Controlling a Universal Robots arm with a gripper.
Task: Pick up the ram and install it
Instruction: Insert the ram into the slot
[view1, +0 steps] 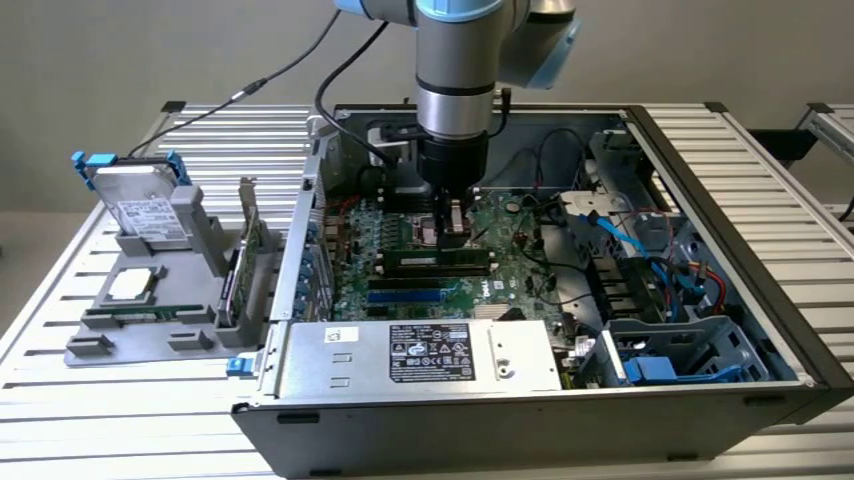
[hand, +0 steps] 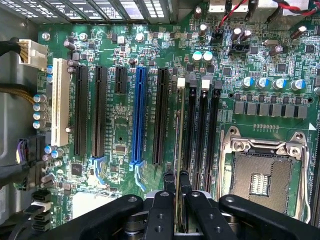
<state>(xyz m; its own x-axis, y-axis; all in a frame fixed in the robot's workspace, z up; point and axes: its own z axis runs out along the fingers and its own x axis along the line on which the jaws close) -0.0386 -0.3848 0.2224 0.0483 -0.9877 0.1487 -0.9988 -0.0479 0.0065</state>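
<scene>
Slatted aluminium table (view1: 761, 140) carries the open PC case (view1: 534, 430). A parts fixture (view1: 147, 320) with a hard drive (view1: 140, 205) stands to the exterior view's left. Your gripper (view1: 455, 225) is down inside the case, over the motherboard (hand: 120, 140). Claw is clamped on the ram (hand: 178, 135). You see the stick edge-on between the fingers (hand: 169, 182), parallel to the black memory slots (hand: 200, 130). It lines up with the slot nearest the long black expansion slot (hand: 162, 115), and the CPU socket (hand: 260, 170) is beyond the memory slots. Can't tell if it's seated.
</scene>
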